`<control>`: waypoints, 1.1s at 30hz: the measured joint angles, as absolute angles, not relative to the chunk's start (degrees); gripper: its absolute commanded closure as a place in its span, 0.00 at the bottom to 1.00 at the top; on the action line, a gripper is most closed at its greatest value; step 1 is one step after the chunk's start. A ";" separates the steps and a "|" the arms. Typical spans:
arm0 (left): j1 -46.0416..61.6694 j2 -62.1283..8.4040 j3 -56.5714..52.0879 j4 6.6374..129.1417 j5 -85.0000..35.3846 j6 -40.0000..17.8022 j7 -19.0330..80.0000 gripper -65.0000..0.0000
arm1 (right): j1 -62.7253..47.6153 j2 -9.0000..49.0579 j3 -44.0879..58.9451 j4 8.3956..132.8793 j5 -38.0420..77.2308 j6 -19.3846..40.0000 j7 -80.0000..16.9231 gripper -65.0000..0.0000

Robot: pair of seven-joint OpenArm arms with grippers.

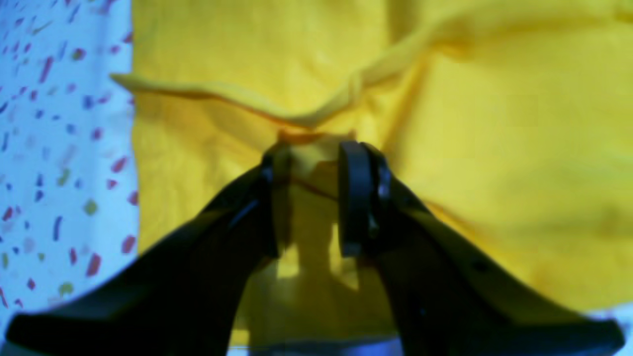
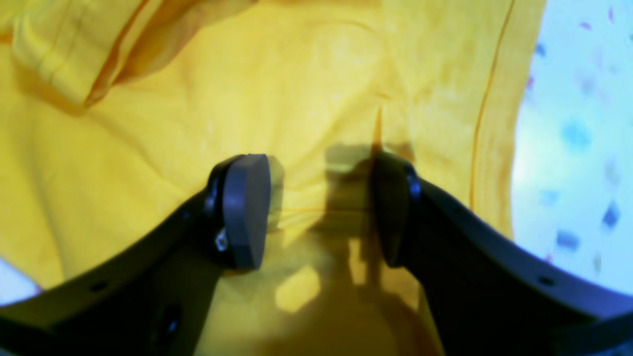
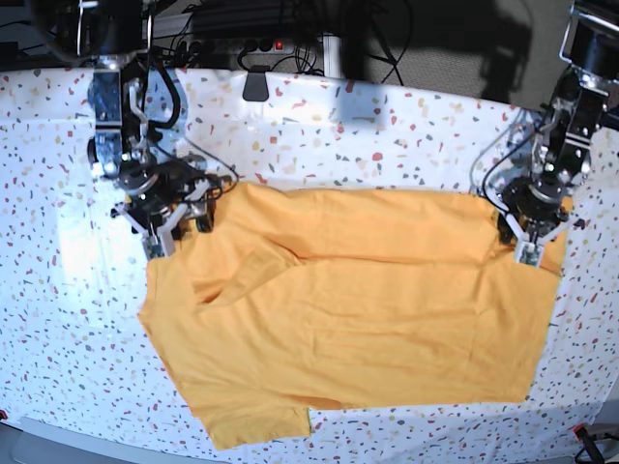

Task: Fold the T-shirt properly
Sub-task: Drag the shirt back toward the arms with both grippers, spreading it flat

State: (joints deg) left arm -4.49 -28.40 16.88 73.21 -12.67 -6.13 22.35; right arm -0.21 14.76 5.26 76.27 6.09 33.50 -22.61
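Note:
The orange-yellow T-shirt (image 3: pixel 348 300) lies spread sideways on the speckled table (image 3: pixel 387 126), its sleeves toward the left of the base view, and one sleeve is folded in over the body. My left gripper (image 3: pixel 530 247) sits at the shirt's upper left corner. In the left wrist view its jaws (image 1: pixel 314 148) stand narrowly apart with bunched cloth (image 1: pixel 494 148) between them, and a taut ridge of fabric runs out from the tips. My right gripper (image 3: pixel 166 232) is at the upper right corner; in the right wrist view it (image 2: pixel 319 163) stands open, fingers wide apart over the flat cloth (image 2: pixel 148 148).
Cables and a power strip (image 3: pixel 261 46) run along the table's back edge, with a small black clip (image 3: pixel 255 87) below them. Speckled tabletop shows beside the cloth in the left wrist view (image 1: pixel 59 148) and the right wrist view (image 2: pixel 583 123).

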 measured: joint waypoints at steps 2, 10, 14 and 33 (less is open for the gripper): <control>-2.07 -28.40 16.91 76.03 -9.98 -6.02 22.52 0.75 | -3.40 14.85 5.26 79.68 6.13 33.50 -23.29 0.48; 6.28 -29.06 16.97 87.66 -6.83 -3.22 25.96 0.75 | -13.52 15.84 8.34 88.55 6.26 33.65 -24.18 0.48; 8.40 -29.04 17.06 91.79 -4.47 -3.60 27.88 0.75 | -16.29 19.20 11.05 89.10 7.29 33.69 -24.03 0.48; 10.00 -29.02 17.23 100.20 -5.17 -3.44 47.16 0.75 | -25.96 28.47 16.36 89.80 8.16 29.80 -22.72 0.48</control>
State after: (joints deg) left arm 10.00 -29.02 17.23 100.20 -5.17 -3.44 47.16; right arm -25.96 28.47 16.36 89.80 8.16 29.80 -22.72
